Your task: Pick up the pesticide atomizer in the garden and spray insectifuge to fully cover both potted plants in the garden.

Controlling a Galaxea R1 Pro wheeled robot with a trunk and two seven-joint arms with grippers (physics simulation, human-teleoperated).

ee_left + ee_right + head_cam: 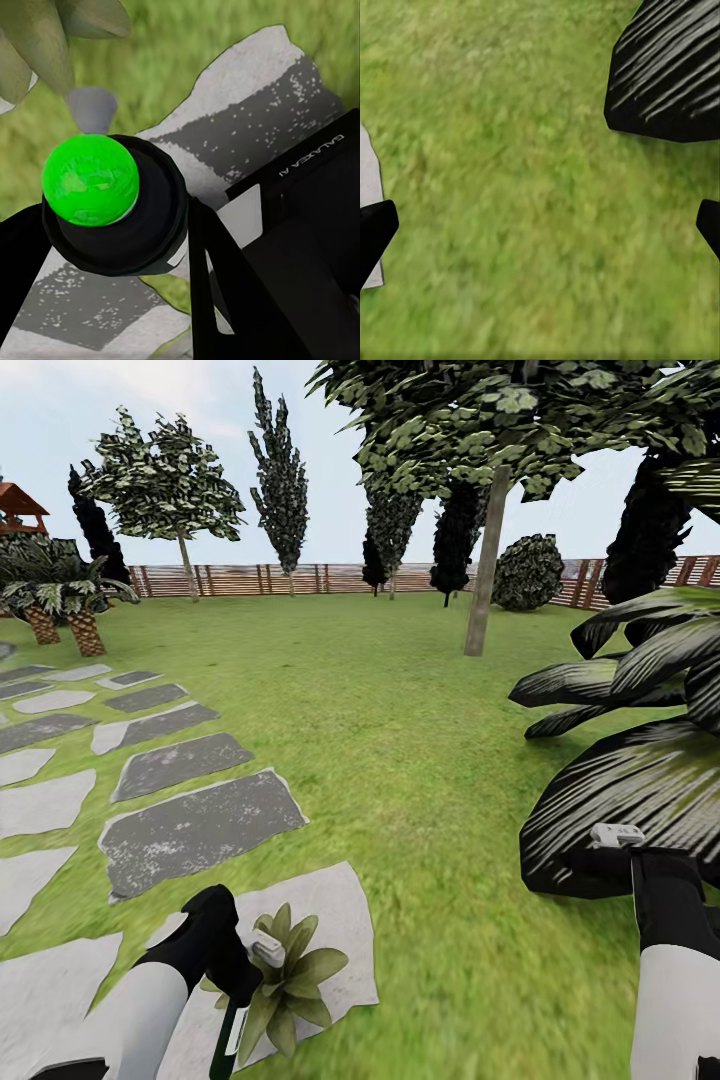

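Left gripper clamps atomizer beside potted plant; right gripper spread wide over grass.

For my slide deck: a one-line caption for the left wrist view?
Left end effector holding the green-topped atomizer above a paving slab, a potted plant's leaves nearby.

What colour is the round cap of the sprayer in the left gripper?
Bright green cap above a black body; the left wrist view shows it best.
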